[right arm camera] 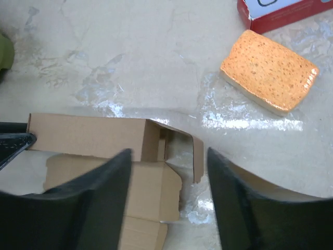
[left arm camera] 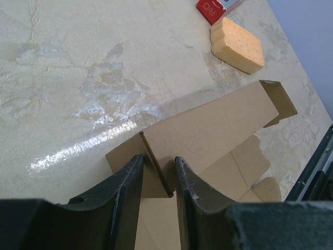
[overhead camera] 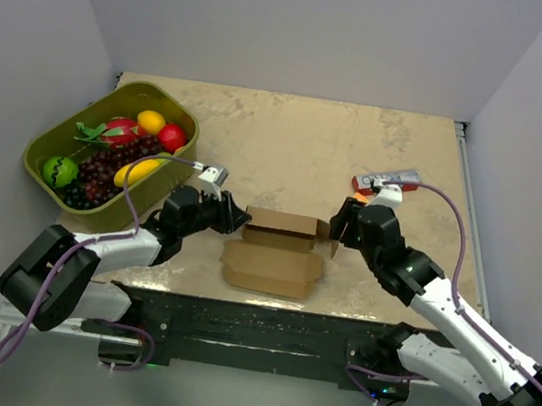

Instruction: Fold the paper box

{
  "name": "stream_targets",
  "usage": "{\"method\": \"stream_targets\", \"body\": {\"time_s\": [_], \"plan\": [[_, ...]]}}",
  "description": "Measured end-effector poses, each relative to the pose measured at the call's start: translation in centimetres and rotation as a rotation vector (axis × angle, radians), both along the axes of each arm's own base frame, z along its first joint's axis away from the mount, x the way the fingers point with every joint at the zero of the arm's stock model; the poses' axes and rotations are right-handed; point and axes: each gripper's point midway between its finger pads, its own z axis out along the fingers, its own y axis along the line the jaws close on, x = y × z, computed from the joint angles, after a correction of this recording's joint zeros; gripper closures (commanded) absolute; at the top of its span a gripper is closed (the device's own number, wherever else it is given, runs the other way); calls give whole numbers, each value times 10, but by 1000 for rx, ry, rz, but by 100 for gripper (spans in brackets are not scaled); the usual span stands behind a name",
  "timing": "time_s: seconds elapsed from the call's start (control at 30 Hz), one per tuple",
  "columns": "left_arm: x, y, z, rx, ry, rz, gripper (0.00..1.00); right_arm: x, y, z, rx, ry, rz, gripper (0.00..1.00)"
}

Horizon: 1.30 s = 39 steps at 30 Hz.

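The paper box (overhead camera: pixel 275 249) is plain brown cardboard, half formed, lying near the table's front edge with one long wall raised and flat panels toward me. My left gripper (overhead camera: pixel 238 221) is at its left end. In the left wrist view, the left gripper (left arm camera: pixel 158 158) is partly open around the upright end flap of the paper box (left arm camera: pixel 208 125), which lies slanted across the narrow gap. My right gripper (overhead camera: pixel 335 234) hovers at the right end. Its jaws (right arm camera: pixel 169 152) stand wide open and blurred on either side of the loose end flap of the box (right arm camera: pixel 88 136), touching nothing.
An orange block (right arm camera: pixel 269 71) and a red-and-white carton (overhead camera: pixel 387 182) lie just beyond the right gripper. A green basket (overhead camera: pixel 33 158) of toy fruit stands at the back left. Grey walls close in the table on three sides.
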Motion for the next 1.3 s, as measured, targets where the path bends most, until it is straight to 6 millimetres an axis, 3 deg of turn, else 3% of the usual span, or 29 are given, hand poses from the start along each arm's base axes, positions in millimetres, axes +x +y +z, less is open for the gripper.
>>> {"method": "stream_targets", "body": {"time_s": [0.23,0.5,0.6,0.77,0.97,1.1,1.2,1.3], "plan": [[1,0,0,2,3,1,65,-20,-5,-14,0,66,44,61],[2,0,0,7,1,2,65,-73,3,-84,48,255,152,70],[2,0,0,12,-4,0,65,-82,5,-99,40,312,152,73],[3,0,0,16,-3,-1,65,-82,8,-106,51,344,131,75],[3,0,0,18,-1,0,65,-84,31,-98,97,310,191,78],[4,0,1,20,0,0,65,-85,42,-113,64,343,212,87],[4,0,0,21,0,0,65,-83,37,-132,9,383,167,88],[4,0,0,22,-1,-1,65,-78,31,-138,-14,379,114,88]]}}
